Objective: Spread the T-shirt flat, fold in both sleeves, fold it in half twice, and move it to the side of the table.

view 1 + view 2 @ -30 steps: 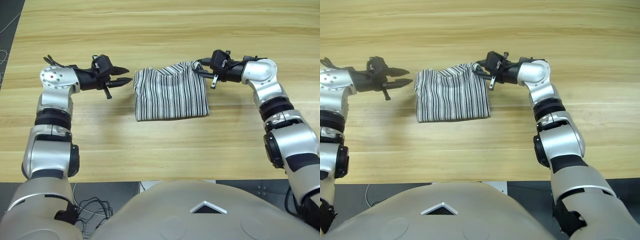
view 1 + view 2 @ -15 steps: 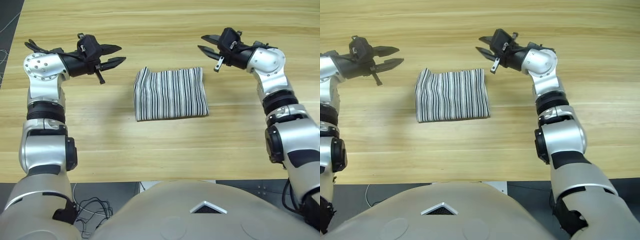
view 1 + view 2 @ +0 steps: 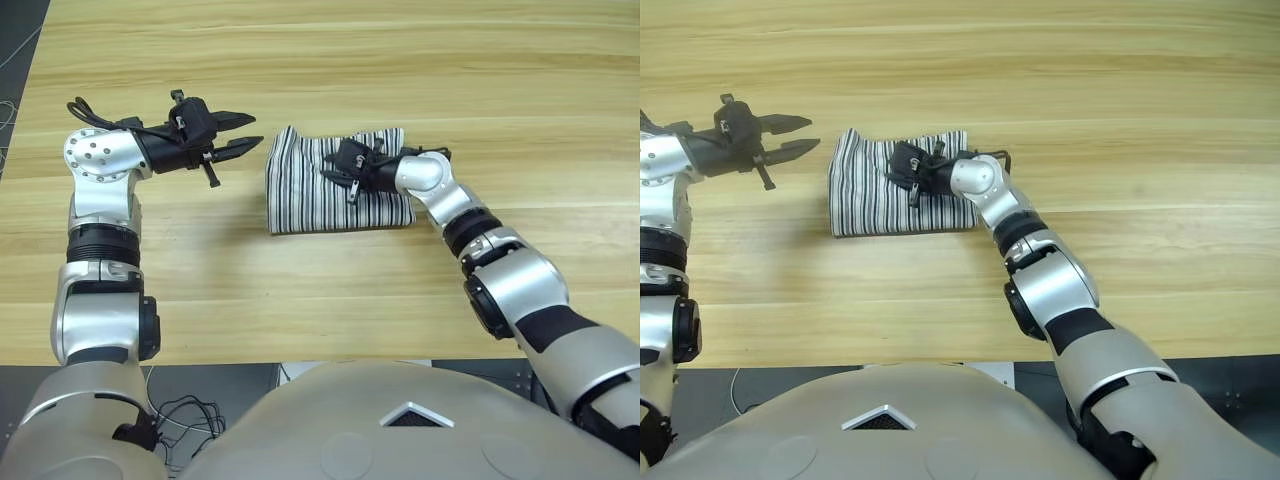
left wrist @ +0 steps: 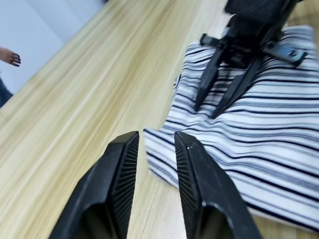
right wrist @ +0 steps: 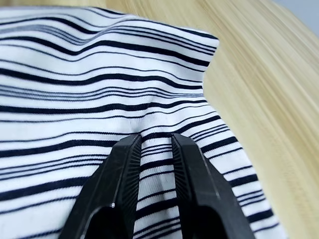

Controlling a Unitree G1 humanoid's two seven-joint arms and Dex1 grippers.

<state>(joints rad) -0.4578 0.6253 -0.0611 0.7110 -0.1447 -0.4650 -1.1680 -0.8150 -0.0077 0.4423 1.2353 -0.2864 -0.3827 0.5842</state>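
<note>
Down onto the T-shirt [image 3: 300,200] has come the right gripper [image 3: 330,172]. A moment ago it was up in the air, off past the shirt's far right corner. The left gripper [image 3: 256,130] has come a bit closer to the shirt too.

One T-shirt lies on the wooden worktop [image 3: 400,60], near the middle. It is folded into a small block. Its long side runs from left to right, and its black and white stripes run from near to far. The near edge is straight and flat.

The right arm lies across the shirt's right side and hides some of the cloth. The right gripper points left, with its two fingers a little apart and the tips pressed on the cloth, which bunches up there.

The left gripper hangs just beside the shirt's far left corner, not touching it. Its two fingers are spread apart, holding nothing.
</note>
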